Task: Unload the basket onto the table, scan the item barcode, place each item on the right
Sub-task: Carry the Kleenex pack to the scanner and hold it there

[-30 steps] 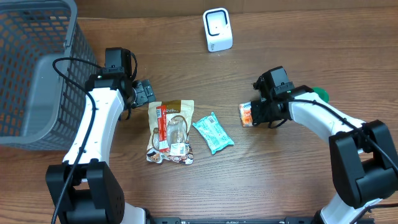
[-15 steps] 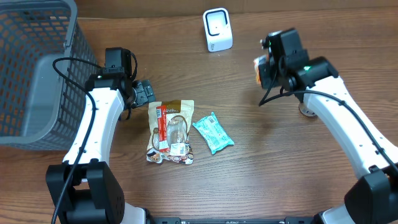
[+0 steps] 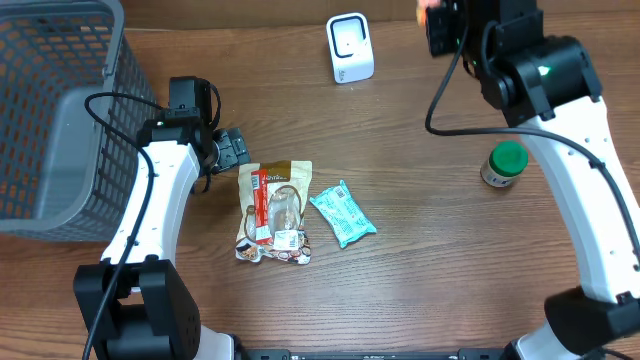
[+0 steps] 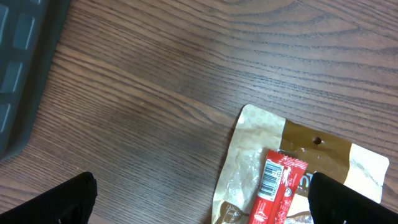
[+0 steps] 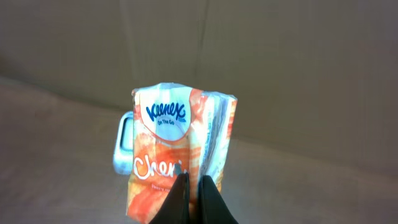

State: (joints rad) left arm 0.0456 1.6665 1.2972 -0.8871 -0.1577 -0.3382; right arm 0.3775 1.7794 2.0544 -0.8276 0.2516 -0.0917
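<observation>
Nearest lie a tan bag (image 3: 273, 211) and a teal packet (image 3: 342, 213) side by side on the table (image 3: 420, 290), with a green-lidded jar (image 3: 504, 164) off to the right. The left claw (image 3: 237, 149) hangs spread wide at the bag's far corner, holding nothing, near the basket (image 3: 60, 150). Farther back stands the white scanner (image 3: 350, 47). To its right, at the far edge, the right claw (image 5: 193, 199) is pinched tight on the bottom end of the orange tissue pack (image 5: 177, 155). The pack's long axis runs straight out from the fingers, logo end pointing away, and the scanner shows just behind it.
</observation>
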